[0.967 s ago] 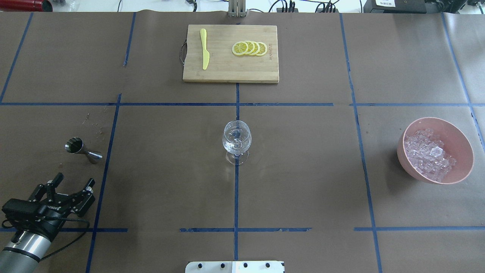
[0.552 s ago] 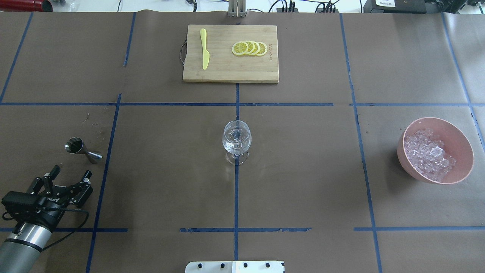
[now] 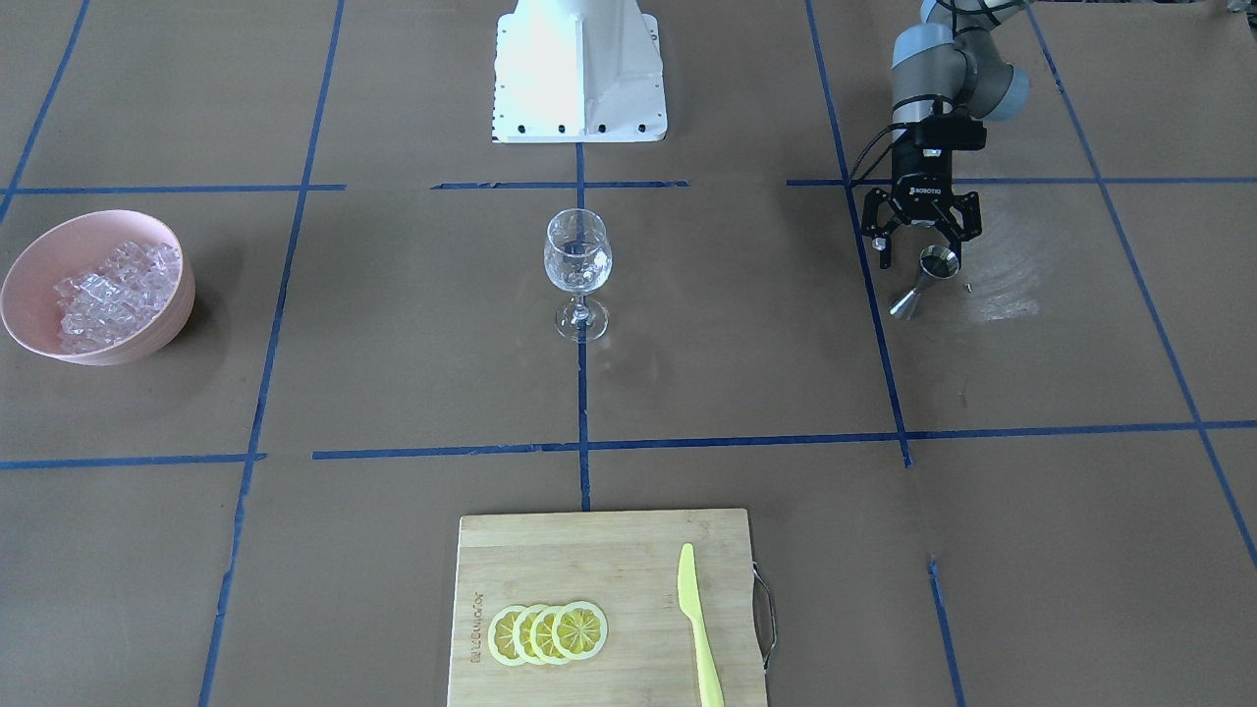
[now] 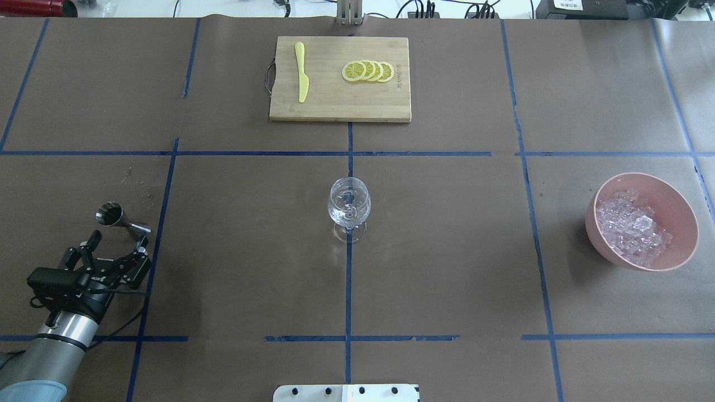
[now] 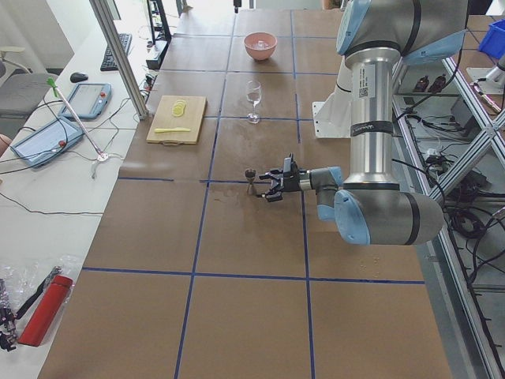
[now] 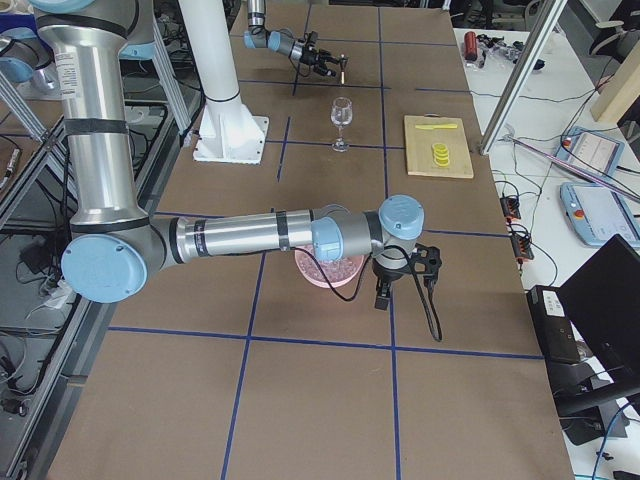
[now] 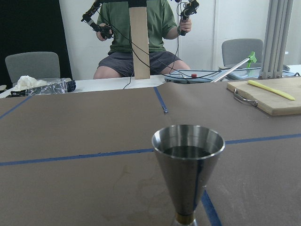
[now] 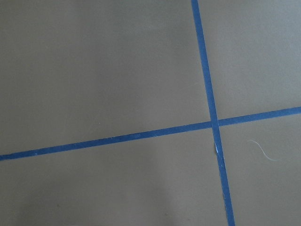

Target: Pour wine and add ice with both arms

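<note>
— At the left end of the table point(image 4: 234, 268), what's just changed?

— The left gripper point(image 4: 118, 239) has slid forward toward the jigger point(image 4: 118, 218); a second ago it hung further back. Its jaws are spread wide with nothing between them, the tips just short of the jigger's foot. I'd say the pour is only starting, since no grasp is made yet.

— Which way does the jigger stand?

— Upright: long axis vertical, the wide cup's mouth facing up, with something dark inside by the wrist camera. The gripper comes at it level, from the side.

— And mid-table?

— The wine glass point(image 4: 348, 207) stands upright, well apart from both arms, with no cubes in it that I can make out.

— The ice point(image 4: 631, 229)?

— Far right, heaped in the pink bowl point(image 4: 673, 198). The right gripper point(image 6: 400, 272) hangs just beside that bowl, but only the side camera catches it, its jaws wide open.
</note>
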Tool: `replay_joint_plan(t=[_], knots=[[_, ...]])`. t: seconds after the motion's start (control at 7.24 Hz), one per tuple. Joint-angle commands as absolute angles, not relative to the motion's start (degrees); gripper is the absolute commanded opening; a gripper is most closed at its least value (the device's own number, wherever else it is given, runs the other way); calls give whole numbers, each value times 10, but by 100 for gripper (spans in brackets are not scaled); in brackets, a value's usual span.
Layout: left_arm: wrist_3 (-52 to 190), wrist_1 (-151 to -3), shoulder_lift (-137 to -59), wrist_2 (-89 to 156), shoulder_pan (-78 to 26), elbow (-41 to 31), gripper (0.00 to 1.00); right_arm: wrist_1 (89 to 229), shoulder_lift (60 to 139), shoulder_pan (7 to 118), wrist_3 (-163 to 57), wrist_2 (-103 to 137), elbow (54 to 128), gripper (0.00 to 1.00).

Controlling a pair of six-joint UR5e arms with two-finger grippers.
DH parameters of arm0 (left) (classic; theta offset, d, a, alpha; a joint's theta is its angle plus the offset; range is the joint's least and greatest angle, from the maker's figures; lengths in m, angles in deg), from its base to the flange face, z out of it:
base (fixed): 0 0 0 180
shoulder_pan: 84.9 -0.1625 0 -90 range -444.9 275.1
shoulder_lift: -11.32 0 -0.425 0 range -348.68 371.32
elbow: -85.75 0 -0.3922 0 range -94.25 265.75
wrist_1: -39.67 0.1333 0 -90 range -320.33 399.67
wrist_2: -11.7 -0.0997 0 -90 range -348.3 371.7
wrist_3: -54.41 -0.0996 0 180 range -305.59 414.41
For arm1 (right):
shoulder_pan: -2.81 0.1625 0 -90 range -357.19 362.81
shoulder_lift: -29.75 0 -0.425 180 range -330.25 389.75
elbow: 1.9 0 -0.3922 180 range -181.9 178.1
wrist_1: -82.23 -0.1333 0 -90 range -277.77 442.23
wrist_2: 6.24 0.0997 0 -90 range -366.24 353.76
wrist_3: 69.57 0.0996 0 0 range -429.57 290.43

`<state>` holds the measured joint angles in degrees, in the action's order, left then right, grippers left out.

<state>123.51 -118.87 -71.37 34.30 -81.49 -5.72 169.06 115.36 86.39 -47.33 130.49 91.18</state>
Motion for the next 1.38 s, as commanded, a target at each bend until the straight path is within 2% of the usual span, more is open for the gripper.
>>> replay_joint_plan(t=[0.0,0.28,0.55,0.69,0.83,1.1,1.24], knots=[[1230,-1189,-723,352,-802,-55,97,1691,1154,864,-473,1306,909,100],[1231,-1191,-723,362,-788,-42,96,1691,1154,864,-473,1305,909,100],[1231,-1193,-724,377,-785,-40,91,1691,1154,864,-473,1306,910,100],[1231,-1194,-724,378,-786,-40,82,1691,1154,864,-473,1306,910,100],[1231,-1195,-726,378,-785,-40,67,1691,1154,864,-473,1306,910,100],[1231,-1196,-728,379,-785,-40,43,1691,1154,864,-473,1304,909,100],[1231,-1196,-728,379,-785,-40,37,1691,1153,864,-473,1304,909,100]])
